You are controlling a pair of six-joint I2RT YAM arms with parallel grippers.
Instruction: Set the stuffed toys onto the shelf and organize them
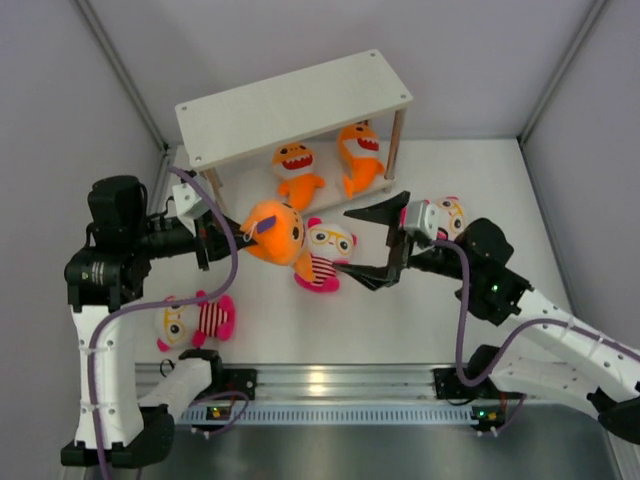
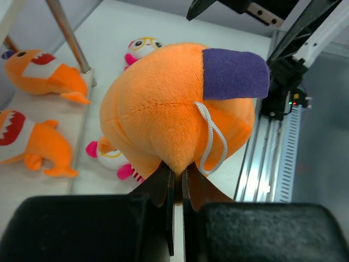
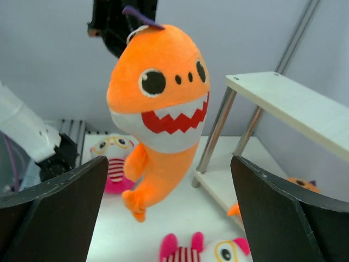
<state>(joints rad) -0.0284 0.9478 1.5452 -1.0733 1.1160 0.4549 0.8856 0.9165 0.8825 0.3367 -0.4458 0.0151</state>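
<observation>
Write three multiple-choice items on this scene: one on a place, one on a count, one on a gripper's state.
1. The two loose sharks rest on which part of the shelf? A top board; B lower board; C neither, they lie beside it.
2. How many striped dolls lie on the table? A one; B two; C three.
3. The right gripper is: A shut on a doll; B open and empty; C shut on a shark.
Right letters: 1 B, both sit under the top board. 2 C, the top view shows three. 3 B, its fingers stand wide apart, while the left gripper pinches the third shark.
</observation>
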